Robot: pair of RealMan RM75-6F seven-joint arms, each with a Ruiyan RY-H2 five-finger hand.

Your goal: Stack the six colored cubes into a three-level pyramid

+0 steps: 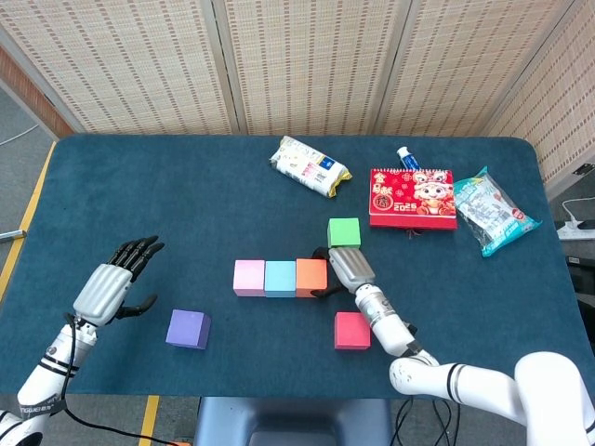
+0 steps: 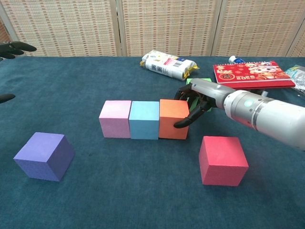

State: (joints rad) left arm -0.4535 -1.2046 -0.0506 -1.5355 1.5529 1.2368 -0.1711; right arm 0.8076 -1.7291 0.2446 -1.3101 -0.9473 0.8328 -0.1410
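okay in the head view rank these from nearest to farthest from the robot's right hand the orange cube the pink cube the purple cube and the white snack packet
From the right hand:
1. Orange cube, touching its fingers, at the row's right end.
2. Pink cube, at the row's left end.
3. White snack packet, at the back.
4. Purple cube, front left.

In the chest view the left hand (image 2: pixel 10 48) is cut off by the left edge of the frame, so only a few dark fingertips show at the upper left and its palm cannot be seen. Also in that view, the green cube (image 2: pixel 206 80) is almost wholly hidden behind the right hand (image 2: pixel 198 98), leaving just a sliver of green, and the snack bag (image 2: pixel 299 71) at the right edge is cropped to a corner. In the head view, the right hand's fingers (image 1: pixel 320 253) lie partly under its own silver back, so whether they grip the orange cube (image 1: pixel 310 277) or merely touch its right side cannot be told.
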